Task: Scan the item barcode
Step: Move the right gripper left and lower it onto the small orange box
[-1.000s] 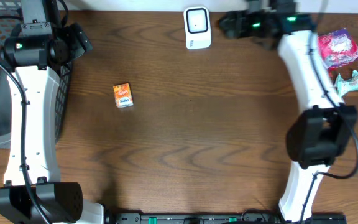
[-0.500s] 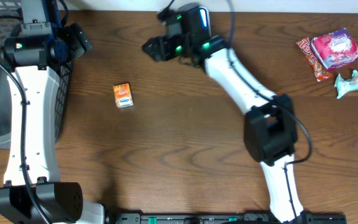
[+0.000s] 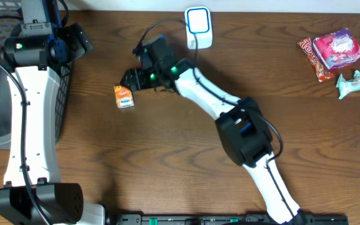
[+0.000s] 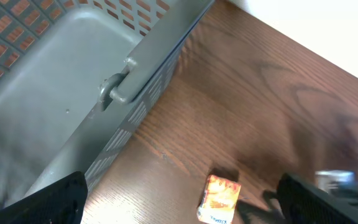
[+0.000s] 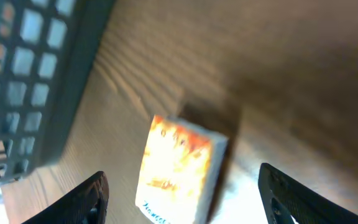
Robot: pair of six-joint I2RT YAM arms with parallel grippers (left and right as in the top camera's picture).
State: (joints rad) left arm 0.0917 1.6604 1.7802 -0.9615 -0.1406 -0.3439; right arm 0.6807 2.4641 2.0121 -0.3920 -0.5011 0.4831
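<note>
The right gripper (image 3: 130,78) is held apart just beside the orange box (image 3: 124,97), centre-left; the left gripper (image 3: 79,39) is held wide.

Item: small orange box (image 3: 124,96). Yellow-orange print on the top face, with a white band and blue lettering at one short end. It lies flat on the wood surface (image 3: 167,156), printed face up, long axis running roughly near to far. It sits near the basket (image 4: 148,62), to its right and clear of its wall. From my right wrist it looks blurred, and I cannot make out a barcode.

Scanner (image 3: 199,27): white, with a pale lit window. It is well to the right of the basket and farther back than the box.
</note>
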